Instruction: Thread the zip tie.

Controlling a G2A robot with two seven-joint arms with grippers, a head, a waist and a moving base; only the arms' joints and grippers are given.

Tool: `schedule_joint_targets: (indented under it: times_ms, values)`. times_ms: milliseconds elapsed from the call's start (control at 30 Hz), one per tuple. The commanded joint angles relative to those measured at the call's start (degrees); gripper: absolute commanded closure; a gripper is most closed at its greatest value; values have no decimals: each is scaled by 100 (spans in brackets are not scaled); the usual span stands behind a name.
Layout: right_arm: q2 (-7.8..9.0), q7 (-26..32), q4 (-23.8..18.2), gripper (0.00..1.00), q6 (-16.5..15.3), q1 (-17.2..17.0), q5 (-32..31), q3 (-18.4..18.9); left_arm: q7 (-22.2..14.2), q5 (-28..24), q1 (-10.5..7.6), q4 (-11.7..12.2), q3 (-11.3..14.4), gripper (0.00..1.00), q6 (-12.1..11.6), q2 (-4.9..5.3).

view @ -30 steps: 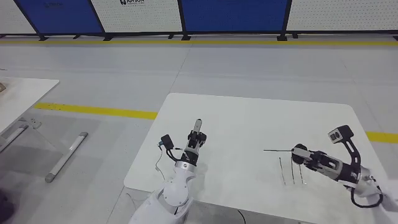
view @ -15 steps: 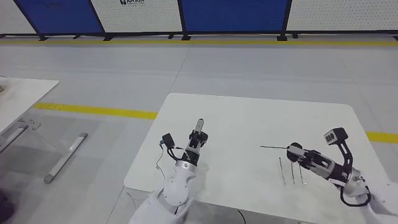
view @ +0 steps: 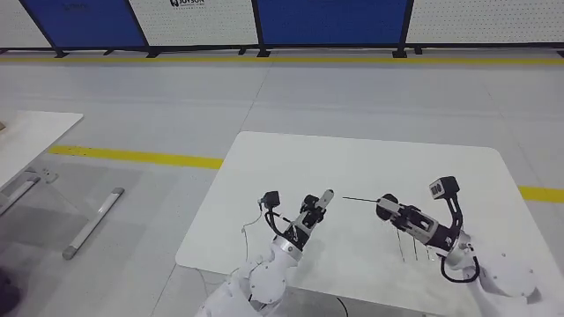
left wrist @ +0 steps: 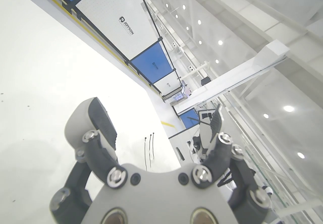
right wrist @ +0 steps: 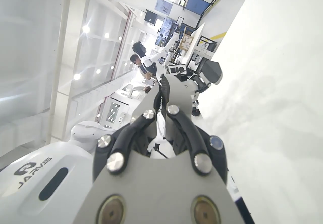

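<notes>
My right gripper (view: 384, 204) is shut on a thin black zip tie (view: 359, 200), which sticks out level towards the table's middle. In the right wrist view the gripper (right wrist: 162, 84) has its fingers pressed together. My left gripper (view: 322, 200) is open just short of the tie's free tip and points at it. Its two pads stand wide apart with nothing between them in the left wrist view, where the gripper (left wrist: 157, 111) faces across the table.
Three spare zip ties (view: 414, 245) lie side by side on the white table (view: 352, 154) under the right arm; they are the zip ties (left wrist: 149, 149) past the open fingers. The table's left and front edges are close to the left arm.
The left arm has swung right towards the table's middle and tilted its gripper at the tie. The right arm has carried the zip tie leftwards, closing the gap.
</notes>
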Motion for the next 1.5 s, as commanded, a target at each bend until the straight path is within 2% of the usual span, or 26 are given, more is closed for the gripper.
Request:
schedule_joint_targets:
  times_ms: [0, 133, 167, 233, 267, 367, 467, 800, 867, 933, 1033, 1333, 1467]
  values:
    - [0, 4, 0, 100, 0, 0, 5, 1, -2, 11, 1, -2, -1, 0, 2, 1]
    - [-1, -21, -2, 100, 8, -7, 2, 0, -2, 11, 1, -2, -1, 0, 2, 1]
    - [-12, -125, -24, 100, 29, -29, 2, -8, -171, -120, 16, -33, 53, 0, -75, -3]
    - [-30, -277, -17, 100, -22, -40, -18, -16, -847, -627, 6, -60, 3, 0, -416, 26]
    - [-41, -370, -1, 100, -68, -38, -47, -26, -958, -753, 17, -104, -100, 0, -450, 47]
    - [-91, -480, 42, 100, -79, 7, -150, -165, -1704, -892, 113, -234, -192, 0, -450, 121]
    - [-155, -489, 200, 100, 54, 159, -266, -405, -2238, -860, 176, -261, -232, 0, -446, 178]
    - [-166, -490, 228, 100, 106, 198, -271, -438, -2169, -774, 175, -235, -284, 0, -409, 187]
    - [-170, -537, 221, 100, 124, 184, -283, -444, -2355, -1093, 148, -288, -220, 0, -426, 175]
    - [-191, -640, 186, 100, 168, 161, -349, -496, -2515, -1677, 92, -331, -214, 0, -450, 157]
    - [-226, -842, 189, 100, 242, 201, -595, -598, -2289, -2276, 6, -296, -198, 0, -450, 103]
    - [-231, -858, 184, 100, 247, 204, -604, -610, -2289, -2276, 6, -296, -198, 0, -450, 103]
    - [-231, -858, 184, 100, 247, 204, -604, -610, -2372, -2466, -110, -219, -80, 0, -233, 73]
